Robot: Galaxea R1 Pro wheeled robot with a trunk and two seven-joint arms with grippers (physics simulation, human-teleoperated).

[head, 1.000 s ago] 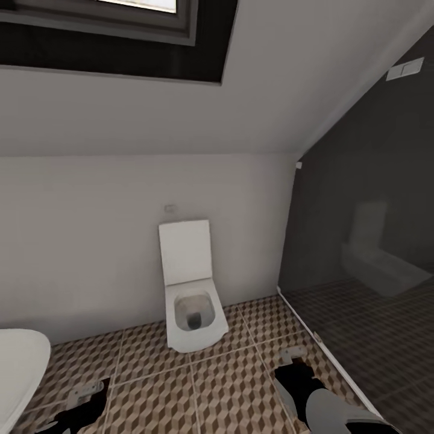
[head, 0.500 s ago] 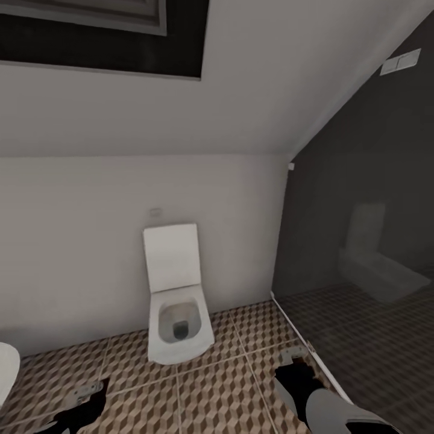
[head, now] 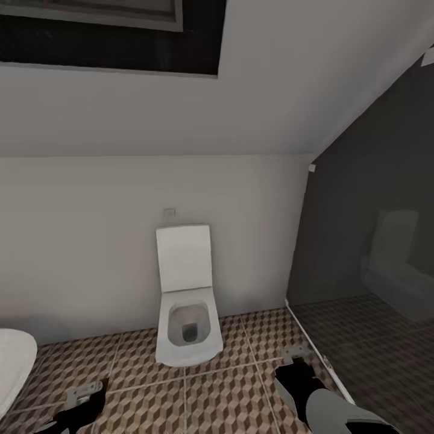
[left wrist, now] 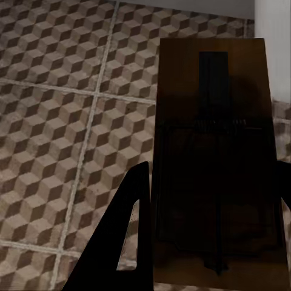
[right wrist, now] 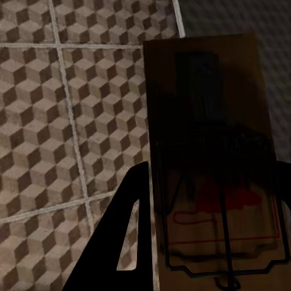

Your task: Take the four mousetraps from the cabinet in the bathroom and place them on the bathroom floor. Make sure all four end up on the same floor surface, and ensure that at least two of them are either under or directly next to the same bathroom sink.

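Two mousetraps (left wrist: 215,163) (right wrist: 212,157), one per pincer (left wrist: 206,230) (right wrist: 206,230)

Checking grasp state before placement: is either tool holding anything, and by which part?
Both hold. The left tool pinches a mousetrap across the long side edges at its near end. The right tool holds another mousetrap the same way.

White basin (head: 15,367) edge-cropped

Head view: high up, facing forward and down at a toilet (head: 188,307) against the wall. Wrist views: close above the tiled floor (left wrist: 54,121), each along a held mousetrap (right wrist: 212,157). Shared by all: the cube-patterned tiles.
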